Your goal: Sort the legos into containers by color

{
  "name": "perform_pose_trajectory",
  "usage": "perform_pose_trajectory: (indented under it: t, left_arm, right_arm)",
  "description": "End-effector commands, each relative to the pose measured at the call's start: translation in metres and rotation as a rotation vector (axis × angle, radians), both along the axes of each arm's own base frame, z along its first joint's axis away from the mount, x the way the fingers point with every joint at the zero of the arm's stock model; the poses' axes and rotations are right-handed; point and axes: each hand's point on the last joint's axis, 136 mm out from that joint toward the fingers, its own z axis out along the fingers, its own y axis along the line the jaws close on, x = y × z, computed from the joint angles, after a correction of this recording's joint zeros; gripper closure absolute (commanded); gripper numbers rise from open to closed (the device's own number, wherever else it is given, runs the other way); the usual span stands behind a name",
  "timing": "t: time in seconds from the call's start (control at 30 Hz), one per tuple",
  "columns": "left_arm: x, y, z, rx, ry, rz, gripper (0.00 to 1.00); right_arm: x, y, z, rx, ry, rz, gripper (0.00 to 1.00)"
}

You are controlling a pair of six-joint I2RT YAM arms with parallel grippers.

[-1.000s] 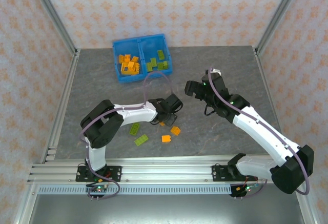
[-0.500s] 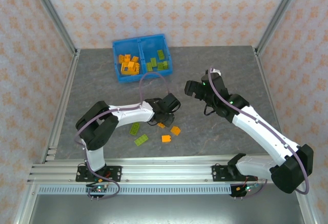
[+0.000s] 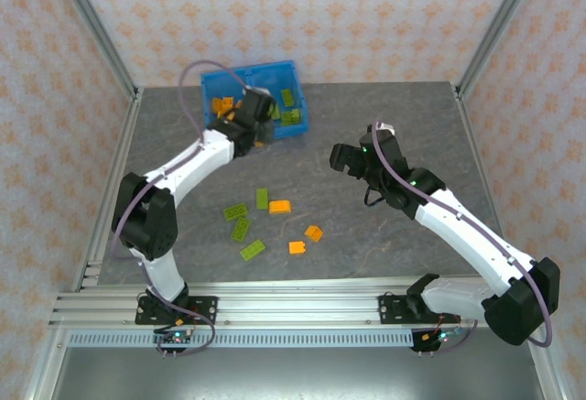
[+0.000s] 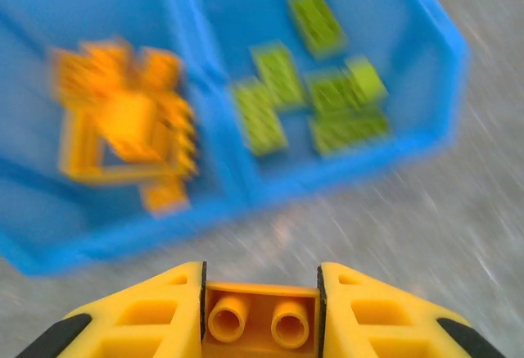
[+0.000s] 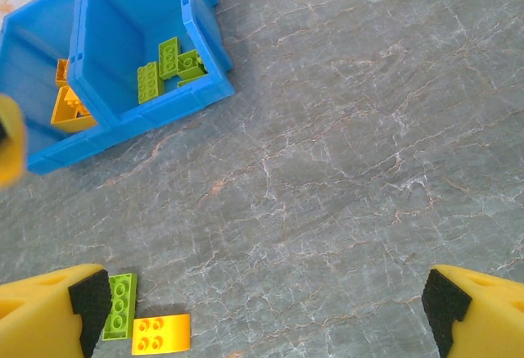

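The left gripper (image 3: 257,114) is at the near wall of the bin (image 3: 275,68), about level with its divider. Its jaws are drawn in narrow on a held brick (image 4: 260,319), orange, which sits squarely between the two fingertips. The left wrist view is blurred, but it shows the bin just ahead of that brick. Inside the bin, the left compartment holds the orange pieces (image 3: 222,105) and the right compartment holds the green pieces (image 3: 289,107). The right gripper (image 5: 262,317) hangs well to the right of the bin and on its near side. Its jaws are spread wide with nothing between them, above the bare grey table (image 3: 403,116). More bricks lie loose on the table, well apart from the bin on its near side. Four are loose green bricks (image 3: 242,228) and three are loose orange bricks (image 3: 297,247). The two closest to the bin, one green and one orange, lie just beside each other. They also show low in the right wrist view, by the gripper's left finger.
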Motion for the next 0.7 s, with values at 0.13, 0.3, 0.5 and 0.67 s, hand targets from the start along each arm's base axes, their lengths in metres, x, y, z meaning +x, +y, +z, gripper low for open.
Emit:
perform_pose_trajectory:
  t: [0.13,0.3,0.5,0.67]
  left_arm:
    - [0.092,0.068,-0.004,0.088,-0.098,0.187,0.71]
    - [0.134,0.089,-0.03,0.042,-0.084,0.248,0.65]
    - [0.157,0.089,-0.036,0.006,-0.071,0.215,0.39]
    - [0.145,0.083,0.005,-0.067,-0.128,0.192,0.34]
  right_arm:
    - [0.002,0.0,0.003,-0.009,-0.004,-0.005,0.01]
    - [0.003,0.001,0.005,-0.01,-0.001,-0.003,0.01]
    - [0.002,0.0,0.008,-0.013,0.005,-0.008,0.01]
    - [0.004,0.001,0.008,0.004,-0.004,-0.018,0.01]
